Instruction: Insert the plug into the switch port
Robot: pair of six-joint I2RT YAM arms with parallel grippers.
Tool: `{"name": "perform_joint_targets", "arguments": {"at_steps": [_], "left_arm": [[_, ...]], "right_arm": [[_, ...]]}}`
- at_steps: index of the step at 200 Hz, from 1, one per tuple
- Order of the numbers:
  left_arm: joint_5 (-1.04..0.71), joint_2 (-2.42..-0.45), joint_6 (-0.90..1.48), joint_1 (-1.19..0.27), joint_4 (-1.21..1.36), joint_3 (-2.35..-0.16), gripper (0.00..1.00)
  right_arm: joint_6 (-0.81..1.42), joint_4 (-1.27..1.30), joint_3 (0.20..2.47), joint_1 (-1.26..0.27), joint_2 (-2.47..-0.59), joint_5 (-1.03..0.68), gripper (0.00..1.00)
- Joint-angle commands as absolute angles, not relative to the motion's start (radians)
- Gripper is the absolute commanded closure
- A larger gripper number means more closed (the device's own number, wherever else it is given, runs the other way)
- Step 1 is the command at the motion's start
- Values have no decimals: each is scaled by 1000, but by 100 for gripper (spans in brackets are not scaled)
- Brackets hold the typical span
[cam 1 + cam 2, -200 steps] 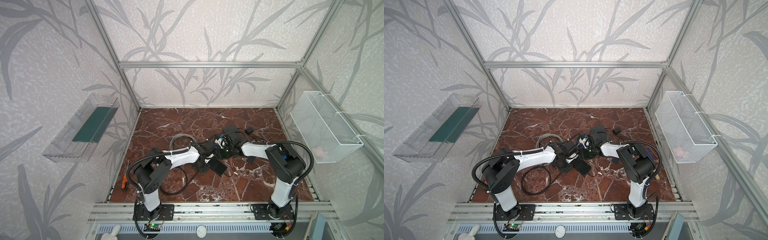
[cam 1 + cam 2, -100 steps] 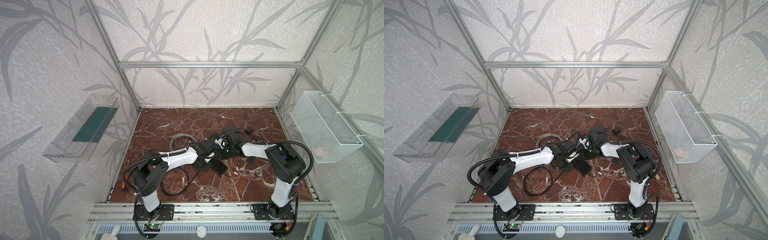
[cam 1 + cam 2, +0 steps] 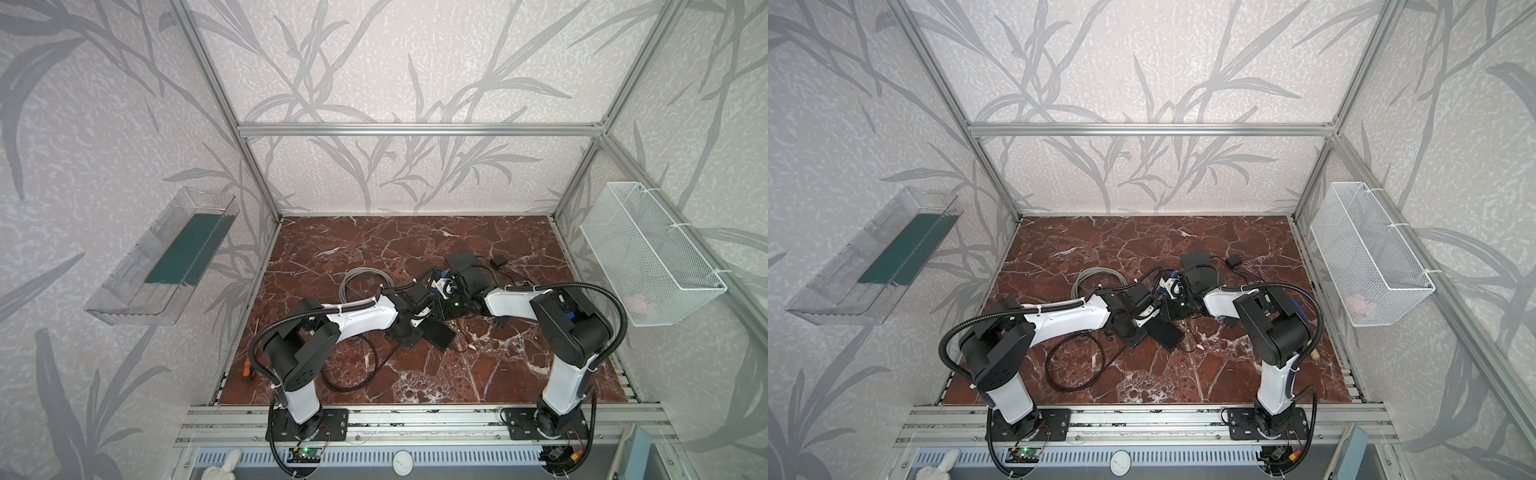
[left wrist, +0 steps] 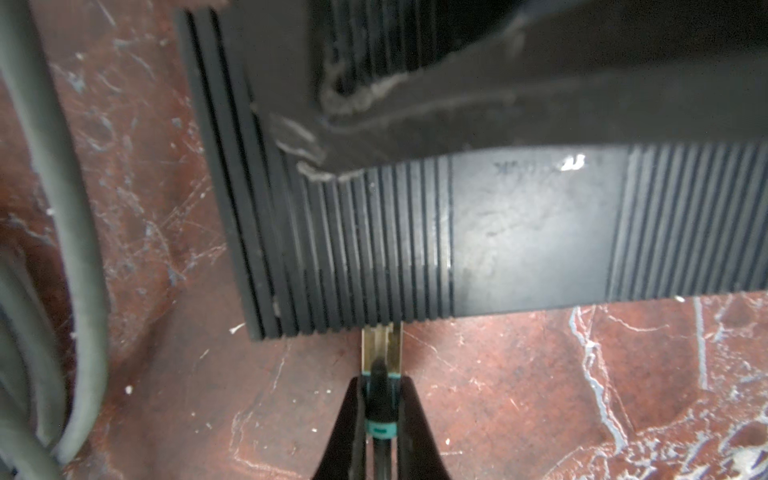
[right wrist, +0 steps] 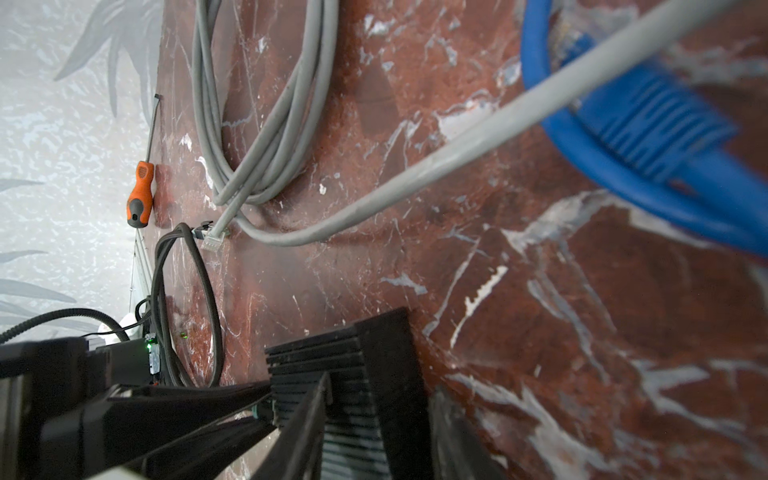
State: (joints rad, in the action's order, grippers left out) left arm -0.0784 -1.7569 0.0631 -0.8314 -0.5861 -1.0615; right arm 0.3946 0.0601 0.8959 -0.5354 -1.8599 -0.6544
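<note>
The plug, pinched in the left gripper, meets the edge of the switch, lower middle of the frame in both top views. The right gripper straddles the switch; whether it grips, I cannot tell.

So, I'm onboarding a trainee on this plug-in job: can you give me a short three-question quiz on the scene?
1. True or false: the left tool is shut on the plug.
2. The plug's metal tip is: A) fully out of sight inside the switch; B) at the switch's edge, partly showing; C) far from the switch.
3. What is the main colour of the screwdriver handle?
Key: 1 true; 2 B; 3 orange.
</note>
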Motion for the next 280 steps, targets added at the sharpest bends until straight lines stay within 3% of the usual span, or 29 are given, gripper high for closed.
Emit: {"name": "perform_joint_targets", "arguments": {"at_steps": [1,50,77,167,280], "left_arm": [[-17,-1730,76,-834,-362,-1045,95],[40,-1649,91,-836,-233,-974,96],[55,-1632,72,-839,-283,-1018,96],[-64,-1694,-20,-838,-183,-1074,98],[-6,-1742,-45,-835,113,-1124,100]], "right_arm": [[363,-115,822,-576,-1907,-683,59],[345,-152,811,-590,-1909,-692,61],[339,-188,818,-603,-1890,-663,61],[326,-93,813,-660,-1940,-763,62],[362,-76,815,-742,-1943,-816,66]]}}
